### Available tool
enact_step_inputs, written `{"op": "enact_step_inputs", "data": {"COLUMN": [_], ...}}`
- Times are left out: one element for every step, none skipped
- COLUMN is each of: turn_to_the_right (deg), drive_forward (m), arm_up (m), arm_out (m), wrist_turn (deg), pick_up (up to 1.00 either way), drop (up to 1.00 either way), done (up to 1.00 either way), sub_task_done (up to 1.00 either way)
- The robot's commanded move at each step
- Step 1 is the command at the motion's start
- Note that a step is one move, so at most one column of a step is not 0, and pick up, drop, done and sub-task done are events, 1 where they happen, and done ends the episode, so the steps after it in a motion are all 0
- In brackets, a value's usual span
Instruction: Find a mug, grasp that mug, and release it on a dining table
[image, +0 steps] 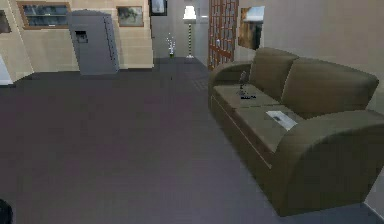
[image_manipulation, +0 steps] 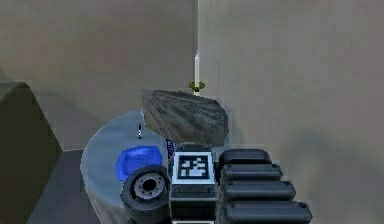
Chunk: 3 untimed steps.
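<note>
A sofa (image: 300, 115) sits at the forward view's right, a fridge (image: 95, 42) upper left and a floor lamp (image: 189, 25) top centre. In the arm side view, a table (image_manipulation: 105, 160) lies lower left, bearing an object (image_manipulation: 185, 115) at mid-frame.

sofa (image: 300, 100) matt cloth | fridge (image: 95, 42) smooth gry mtl | floor (image: 110, 150) matt

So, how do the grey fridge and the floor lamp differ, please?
The fridge is broad, boxy and grey; the floor lamp is a thin pole with a pale shade. The fridge stands at the forward view's left, the lamp nearer the middle. Both stand upright by the far wall.
</note>
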Motion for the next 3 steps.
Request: {"op": "enact_step_inputs", "data": {"turn_to_the_right": [0.0,0.0,0.0], "drive_forward": [0.00,0.00,0.00], "arm_up": [0.00,0.00,0.00], "arm_out": [0.46,0.00,0.00], "wrist_turn": [0.0,45.0,45.0], "pick_up": [0.00,0.00,0.00], "drop": [0.00,0.00,0.00], "done": [0.00,0.00,0.00], "sub_task_done": [0.00,0.00,0.00]}}
